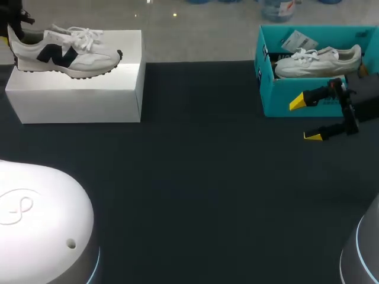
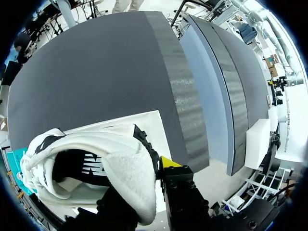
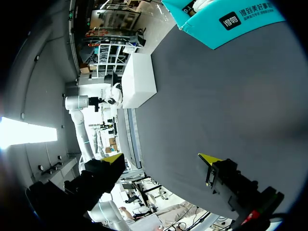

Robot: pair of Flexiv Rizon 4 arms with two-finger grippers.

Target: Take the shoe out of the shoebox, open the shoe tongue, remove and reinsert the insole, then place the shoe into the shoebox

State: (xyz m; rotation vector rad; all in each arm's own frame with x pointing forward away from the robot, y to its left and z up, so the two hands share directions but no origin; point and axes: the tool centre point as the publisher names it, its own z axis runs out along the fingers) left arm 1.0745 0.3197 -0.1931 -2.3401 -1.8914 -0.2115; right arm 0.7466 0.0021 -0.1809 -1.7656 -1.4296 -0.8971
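A white sneaker with a black logo (image 1: pixel 65 54) stands sole down on top of a white block (image 1: pixel 77 94) at the far left. My left gripper (image 1: pixel 12 28) is shut on its heel; in the left wrist view the heel collar (image 2: pixel 130 178) sits in the left gripper (image 2: pixel 147 180), one yellow tip outside and the other finger hidden inside the shoe. A teal shoebox (image 1: pixel 281 100) at the far right holds a second white shoe (image 1: pixel 317 61). My right gripper (image 1: pixel 305 119) hangs open just in front of the box, nothing between its fingers (image 3: pixel 161 159).
The dark table (image 1: pixel 207 189) stretches between the white block and the shoebox. In the right wrist view the shoebox (image 3: pixel 226 19) lies ahead and the white block (image 3: pixel 139 79) farther off. A paper tag (image 1: pixel 299 41) lies in the box.
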